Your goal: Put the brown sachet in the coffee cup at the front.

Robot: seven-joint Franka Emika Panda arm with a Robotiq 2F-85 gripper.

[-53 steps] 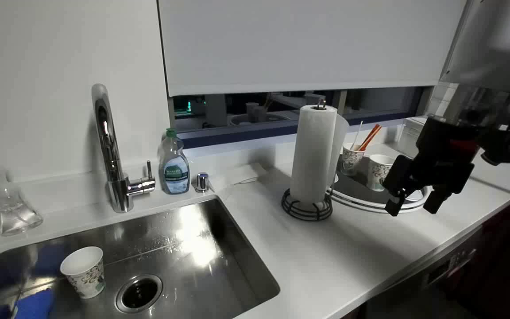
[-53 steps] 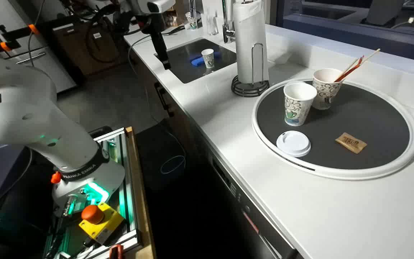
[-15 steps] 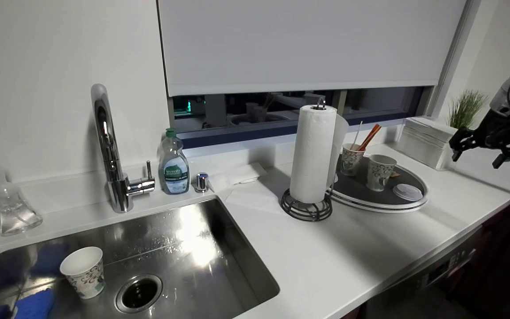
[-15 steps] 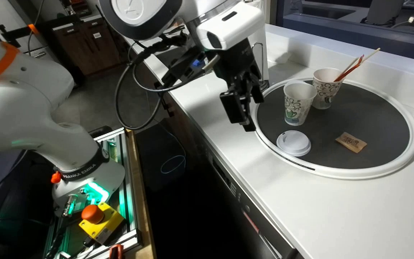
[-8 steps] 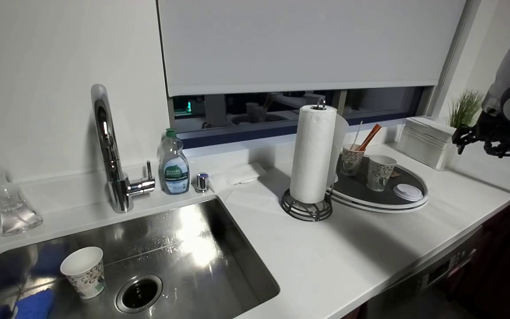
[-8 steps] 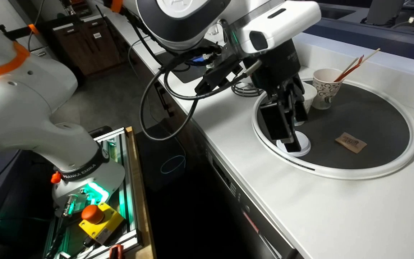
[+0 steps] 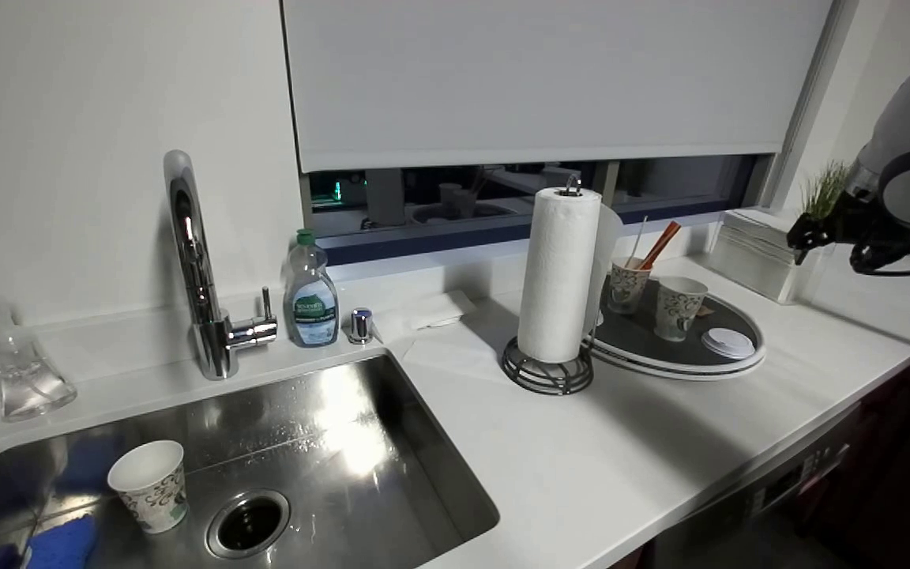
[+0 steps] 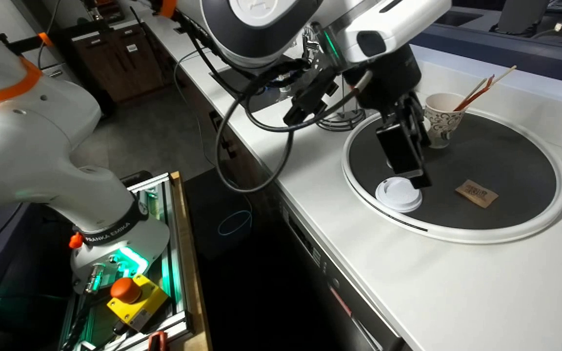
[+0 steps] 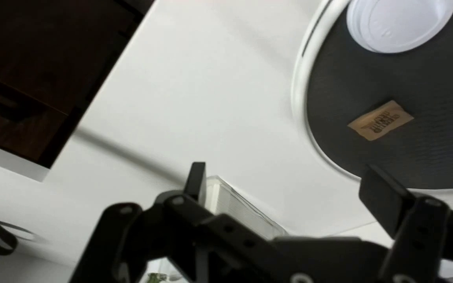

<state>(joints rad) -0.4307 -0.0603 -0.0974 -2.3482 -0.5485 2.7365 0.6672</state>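
The brown sachet (image 8: 476, 193) lies flat on the dark round tray (image 8: 560, 170). It also shows in the wrist view (image 9: 381, 120), and its edge shows behind a cup in an exterior view (image 7: 705, 311). The front coffee cup (image 7: 678, 310) is patterned and upright on the tray. My arm hides most of it in an exterior view. My gripper (image 8: 420, 157) is open and empty, above the tray and apart from the sachet. In the wrist view the gripper (image 9: 284, 177) has its jaws wide apart, with the sachet beyond the right finger.
A white lid (image 8: 398, 194) lies on the tray near its front rim. A second cup (image 8: 442, 122) with stir sticks stands behind. A paper towel roll (image 7: 559, 276) stands beside the tray, and a pale box (image 7: 755, 254) at its far side. A sink (image 7: 321, 474) holds another cup (image 7: 153, 488).
My gripper has swung from the sink side to above the tray and tilted. In the last half second it moved a little farther over the tray, past the lid. Sachet and cups have not moved.
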